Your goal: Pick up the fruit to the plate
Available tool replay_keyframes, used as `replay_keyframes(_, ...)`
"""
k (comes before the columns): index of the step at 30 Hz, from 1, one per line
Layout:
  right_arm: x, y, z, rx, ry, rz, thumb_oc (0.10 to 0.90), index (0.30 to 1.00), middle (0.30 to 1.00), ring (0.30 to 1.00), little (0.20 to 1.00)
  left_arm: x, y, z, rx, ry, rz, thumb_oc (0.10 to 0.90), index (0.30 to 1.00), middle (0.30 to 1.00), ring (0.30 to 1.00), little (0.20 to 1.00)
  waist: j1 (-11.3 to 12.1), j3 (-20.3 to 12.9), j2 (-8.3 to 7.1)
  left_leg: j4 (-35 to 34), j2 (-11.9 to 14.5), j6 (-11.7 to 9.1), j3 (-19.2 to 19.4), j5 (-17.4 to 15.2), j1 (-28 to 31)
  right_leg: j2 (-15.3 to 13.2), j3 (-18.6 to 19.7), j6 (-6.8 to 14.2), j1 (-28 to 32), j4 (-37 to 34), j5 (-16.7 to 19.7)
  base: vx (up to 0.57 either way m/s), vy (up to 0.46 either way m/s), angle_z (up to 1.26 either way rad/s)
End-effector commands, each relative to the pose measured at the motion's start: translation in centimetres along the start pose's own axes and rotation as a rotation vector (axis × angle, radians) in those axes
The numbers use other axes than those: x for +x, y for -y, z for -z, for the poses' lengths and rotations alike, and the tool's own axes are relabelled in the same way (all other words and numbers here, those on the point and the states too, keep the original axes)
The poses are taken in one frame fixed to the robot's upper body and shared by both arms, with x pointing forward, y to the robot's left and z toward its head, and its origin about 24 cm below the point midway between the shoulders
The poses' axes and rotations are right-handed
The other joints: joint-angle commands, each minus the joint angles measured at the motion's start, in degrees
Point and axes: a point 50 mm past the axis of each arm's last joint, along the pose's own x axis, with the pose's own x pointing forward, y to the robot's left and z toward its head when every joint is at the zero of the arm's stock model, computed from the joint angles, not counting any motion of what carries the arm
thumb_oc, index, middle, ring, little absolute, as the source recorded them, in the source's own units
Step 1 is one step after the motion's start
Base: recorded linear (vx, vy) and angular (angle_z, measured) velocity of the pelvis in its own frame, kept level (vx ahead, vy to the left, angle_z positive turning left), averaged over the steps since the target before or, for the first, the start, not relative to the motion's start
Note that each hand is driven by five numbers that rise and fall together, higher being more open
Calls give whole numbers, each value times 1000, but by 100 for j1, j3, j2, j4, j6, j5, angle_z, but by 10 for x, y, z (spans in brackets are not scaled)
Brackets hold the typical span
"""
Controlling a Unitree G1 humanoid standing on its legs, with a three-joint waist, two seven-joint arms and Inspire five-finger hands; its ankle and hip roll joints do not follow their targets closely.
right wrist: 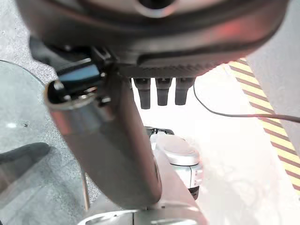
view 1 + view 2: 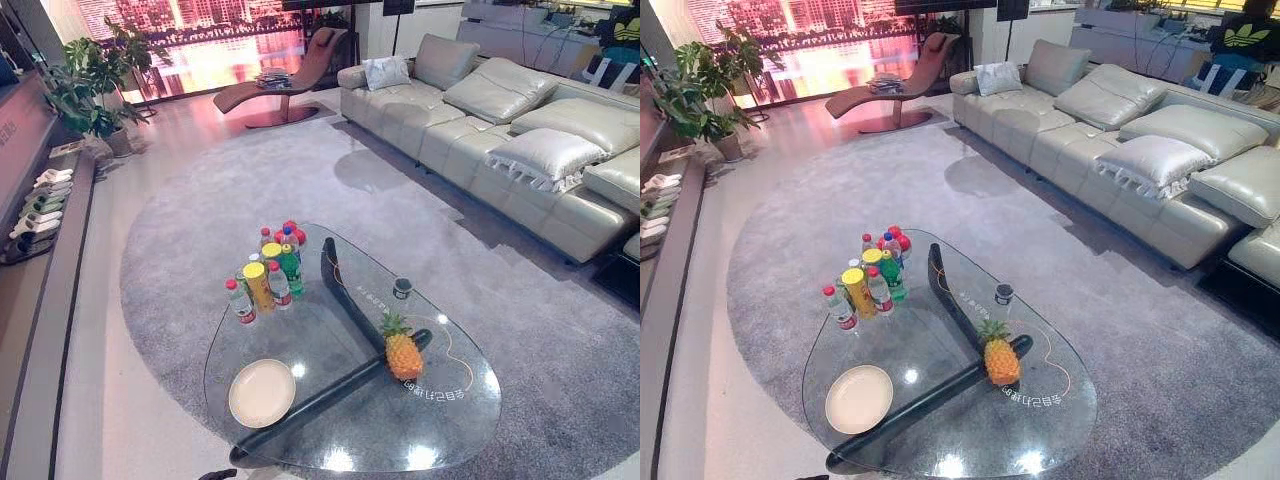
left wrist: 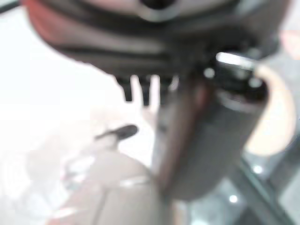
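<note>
Nothing of the task is done yet: the pineapple (image 2: 403,355) stands upright on the glass table (image 2: 340,440), well apart from the empty plate (image 2: 262,392). The left hand (image 3: 150,42) and right hand (image 1: 154,47) hang relaxed, holding nothing. Print on the glass beside the pineapple and the labels on the bottles (image 2: 268,270) are too small to read.

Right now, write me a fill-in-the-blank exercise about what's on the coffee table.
The pineapple stands ____ on the glass table.
The cream plate holds ____.
Seen by the robot, the plate lies to the pineapple's ____.
The bottles stand ____ from the robot than the plate.
Missing words: upright; nothing; left; farther.
</note>
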Motion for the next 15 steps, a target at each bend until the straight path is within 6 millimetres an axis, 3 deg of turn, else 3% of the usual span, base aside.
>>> replay_keyframes(1, -1, -1, -25, -40, 37, -1, 800, 900, 900, 900, 900, 3, -5, -24, 0, 54, -17, 800, 900, 900, 900, 900, 4, 196, -44, 34, 159, 27, 214, -150, 201, -154, -122, 68, 107, 26, 227, -115, 13, -65)
replay_keyframes(15, -1, 0, -26, -52, 40, 8, 800, 900, 900, 900, 900, 3, -5, -26, -3, 55, -16, 800, 900, 900, 900, 900, 19, 194, -84, 34, 183, 17, 213, -143, 207, -147, -139, 68, 126, 26, 220, 0, 0, 0)
